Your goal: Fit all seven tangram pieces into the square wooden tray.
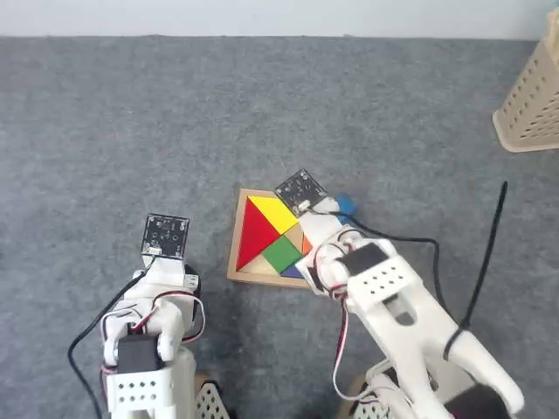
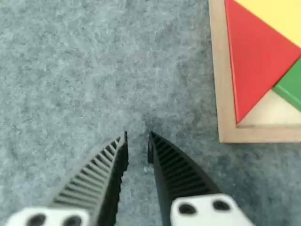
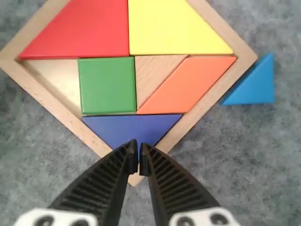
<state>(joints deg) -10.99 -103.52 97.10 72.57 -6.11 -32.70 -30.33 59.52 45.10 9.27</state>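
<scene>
1. Tray (image 3: 222, 28) lies on the grey worktop (image 1: 131, 131), under the right arm and just beside the left arm.
2. Six pieces sit in it: red triangle (image 3: 80, 30) and yellow triangle (image 3: 174, 26) side by side, green square (image 3: 107, 84), wood triangle (image 3: 150, 75), orange parallelogram (image 3: 188, 84), and dark blue triangle (image 3: 131, 127) along the green square's edge.
3. Bare tray floor shows in a triangular slot between the red triangle and the green square.
4. Blue triangle (image 3: 256, 84) lies on the worktop outside the tray, touching or just beside the rim next to the orange parallelogram.
5. Right gripper (image 3: 139, 149) hangs at the tray corner by the dark blue triangle, jaws pressed almost together, pinching nothing.
6. Left gripper (image 2: 137, 139) hangs over bare worktop near the tray's red side, jaws spread by a narrow gap, holding nothing.
7. Beige basket (image 1: 533, 96) stands at the far right edge, well apart.
</scene>
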